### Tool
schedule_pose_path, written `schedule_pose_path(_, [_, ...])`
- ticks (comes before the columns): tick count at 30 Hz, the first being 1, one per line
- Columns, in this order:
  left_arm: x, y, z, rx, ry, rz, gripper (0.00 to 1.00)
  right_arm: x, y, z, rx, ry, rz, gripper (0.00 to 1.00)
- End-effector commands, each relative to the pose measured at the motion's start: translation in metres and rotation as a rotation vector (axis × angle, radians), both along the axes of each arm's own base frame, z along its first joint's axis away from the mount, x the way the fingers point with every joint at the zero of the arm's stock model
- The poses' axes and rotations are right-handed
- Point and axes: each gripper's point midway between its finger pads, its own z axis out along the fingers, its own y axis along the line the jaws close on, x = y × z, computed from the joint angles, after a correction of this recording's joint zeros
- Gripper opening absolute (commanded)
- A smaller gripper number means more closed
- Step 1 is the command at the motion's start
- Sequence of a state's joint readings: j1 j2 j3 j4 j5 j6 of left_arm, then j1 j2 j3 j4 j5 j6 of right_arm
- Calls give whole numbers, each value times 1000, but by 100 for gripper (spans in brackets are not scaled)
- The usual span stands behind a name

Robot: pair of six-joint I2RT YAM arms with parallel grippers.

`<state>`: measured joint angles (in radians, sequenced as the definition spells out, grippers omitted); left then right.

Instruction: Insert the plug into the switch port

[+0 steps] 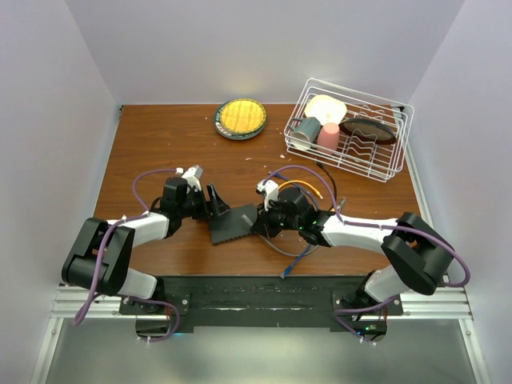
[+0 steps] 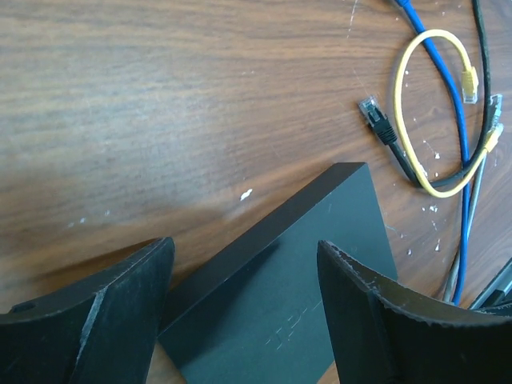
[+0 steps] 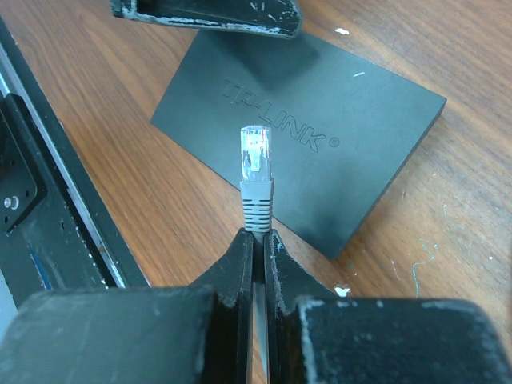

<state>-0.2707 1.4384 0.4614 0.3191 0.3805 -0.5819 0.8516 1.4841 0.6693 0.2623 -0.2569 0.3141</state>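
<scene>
The switch [image 1: 234,224] is a flat black box lying between the two arms, with TP-LINK lettering on its top [image 3: 320,120]. A row of notches, the switch port side [image 1: 232,238], runs along its near long edge in the top view; both wrist views hide the ports. My right gripper [image 3: 258,236] is shut on a grey cable just behind the plug [image 3: 256,156]. The plug's clear tip points over the box top from the right. My left gripper [image 2: 244,248] is open, its fingers [image 2: 120,320] straddling the box's far end [image 2: 280,304].
Loose yellow [image 2: 416,112], blue [image 2: 460,160] and black [image 2: 384,128] patch cables lie right of the box. A round yellow-centred plate [image 1: 240,118] sits at the back. A white wire dish rack [image 1: 352,136] with cups and plates stands back right. A black rail [image 3: 48,200] borders the near edge.
</scene>
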Motion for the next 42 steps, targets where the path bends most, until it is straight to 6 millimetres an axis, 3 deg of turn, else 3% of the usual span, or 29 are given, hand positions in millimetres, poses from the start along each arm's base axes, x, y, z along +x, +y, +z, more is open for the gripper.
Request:
schedule_pose_path(1, [-14,9,-11,48,54,27,78,-1,11,13,49,-20,23,0])
schedule_pose_path(8, [14,28,21,142,-42,124,83,-1,9,13,40,-25,19,0])
schedule_pose_path(15, [26,49,49,219,-137,211,89,-1,8,13,38,-28,16,0])
schedule_pose_path(19, [28,55,63,239,-193,230,100,-1,7,12,33,-30,19,0])
schedule_pose_path(27, [31,57,67,245,-229,240,100,-3,9,11,34,-30,31,0])
schedule_pose_path(42, [35,59,46,288,-184,224,100,-3,9,6,27,-21,27,0])
